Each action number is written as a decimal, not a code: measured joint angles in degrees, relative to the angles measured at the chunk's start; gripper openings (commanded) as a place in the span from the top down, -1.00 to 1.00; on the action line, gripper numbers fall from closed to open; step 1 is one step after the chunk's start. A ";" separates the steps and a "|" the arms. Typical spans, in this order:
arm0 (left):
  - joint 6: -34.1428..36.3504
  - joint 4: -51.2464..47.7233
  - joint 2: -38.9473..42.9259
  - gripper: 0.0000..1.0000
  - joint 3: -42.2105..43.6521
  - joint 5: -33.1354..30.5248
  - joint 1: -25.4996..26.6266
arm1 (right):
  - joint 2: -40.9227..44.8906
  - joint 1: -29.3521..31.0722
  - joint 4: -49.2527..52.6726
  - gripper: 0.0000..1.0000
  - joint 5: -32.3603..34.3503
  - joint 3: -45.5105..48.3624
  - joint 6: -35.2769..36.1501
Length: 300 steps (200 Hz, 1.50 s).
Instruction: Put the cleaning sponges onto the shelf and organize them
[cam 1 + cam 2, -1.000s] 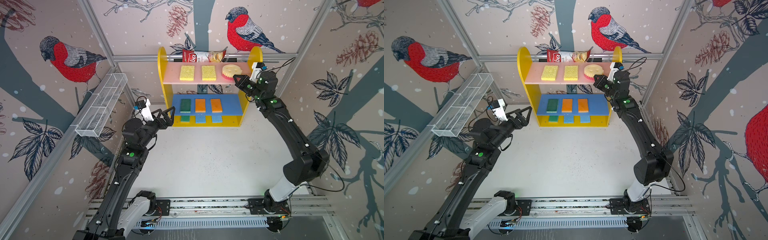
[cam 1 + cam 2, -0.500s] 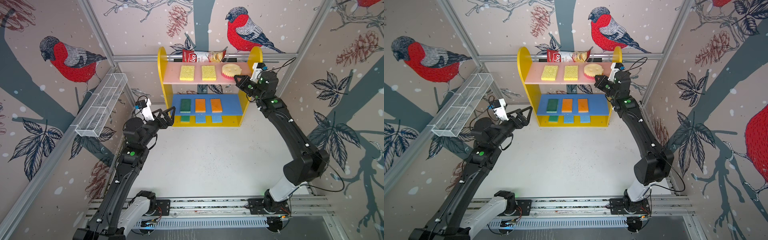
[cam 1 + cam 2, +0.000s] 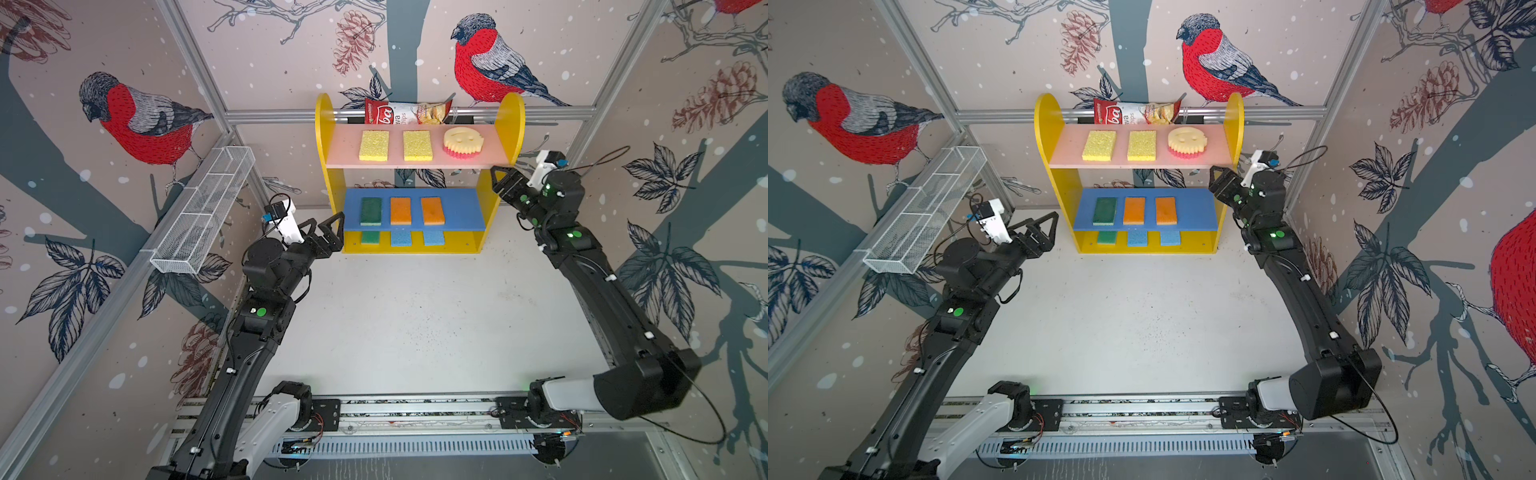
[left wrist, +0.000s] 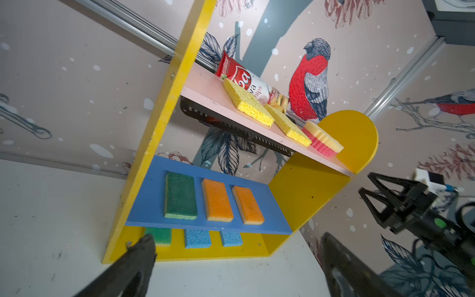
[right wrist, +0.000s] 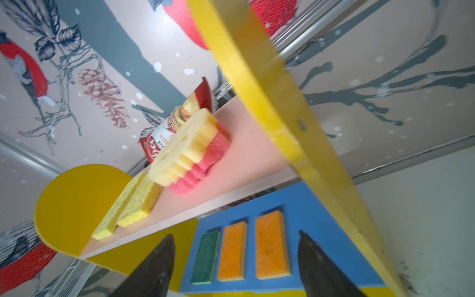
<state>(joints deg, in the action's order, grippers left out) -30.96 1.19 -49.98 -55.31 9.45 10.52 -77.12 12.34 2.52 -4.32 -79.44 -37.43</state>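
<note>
A wire basket (image 3: pixel 198 216) hangs on the left wall frame, well apart from the shelf (image 3: pixel 324 166), which stands on the table (image 3: pixel 415 328) against the back wall. The left gripper (image 3: pixel 328 222) hovers just beside the shelf's left side panel, fingers spread, holding nothing. All nine sponges lie flat on the shelf, three to a board, spaced apart in rows. On the pink top board sit a yellow sponge (image 3: pixel 374 145), a second yellow sponge (image 3: pixel 417 145) and the round smiley sponge (image 3: pixel 463 142), pale face up, pink side down. A chips bag (image 3: pixel 395 114) stands behind that board's back edge; in the left wrist view a black basket (image 4: pixel 231 126) shows behind the shelf beneath it, and whether the bag sits in it I cannot tell. The blue middle board holds a green sponge (image 3: pixel 371 210), an orange sponge (image 3: pixel 400 210) and a second orange sponge (image 3: pixel 432 210). The yellow base holds a lower green sponge (image 3: pixel 370 237), a blue sponge (image 3: pixel 401 238) and a second blue sponge (image 3: pixel 433 237). The right gripper (image 3: pixel 498 172) hangs by the top board's right front corner, fingers spread, gripping nothing
</note>
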 measured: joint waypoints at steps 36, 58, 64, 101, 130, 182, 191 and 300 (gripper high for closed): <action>1.16 -1.64 1.46 -0.96 1.01 -8.28 0.00 | 4.07 -3.76 -0.72 -0.99 2.80 5.84 1.14; 1.92 -1.64 2.62 -0.96 3.23 -12.98 0.00 | 4.85 -4.76 -0.94 -0.99 3.78 8.61 1.81; 2.10 -1.60 3.04 -0.97 4.07 -14.40 0.00 | 5.16 -5.01 -1.14 -0.99 4.07 9.66 2.21; 2.49 -0.96 5.70 -0.97 9.20 -22.86 0.00 | 11.21 -6.88 -4.87 -0.99 9.22 19.91 3.26; 2.95 1.27 6.80 -0.97 12.92 -29.14 -0.02 | 13.29 -7.63 -8.87 -0.99 14.05 25.90 4.31; 8.24 8.87 6.03 -0.97 20.83 -32.20 -0.02 | 12.48 -7.96 -13.90 -0.99 16.48 31.56 10.03; 9.11 10.27 5.79 -0.97 22.05 -32.17 -0.02 | 12.59 -8.00 -16.17 -0.99 16.44 33.31 10.84; 23.04 34.47 0.46 -0.97 41.79 -31.17 -0.02 | 8.66 -8.94 -29.70 -0.99 9.73 41.03 23.19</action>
<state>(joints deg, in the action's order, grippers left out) -7.92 35.66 -49.52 -13.52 -21.71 10.50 -68.47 3.40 -27.18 5.41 -38.41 -14.24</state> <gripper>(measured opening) 0.985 0.993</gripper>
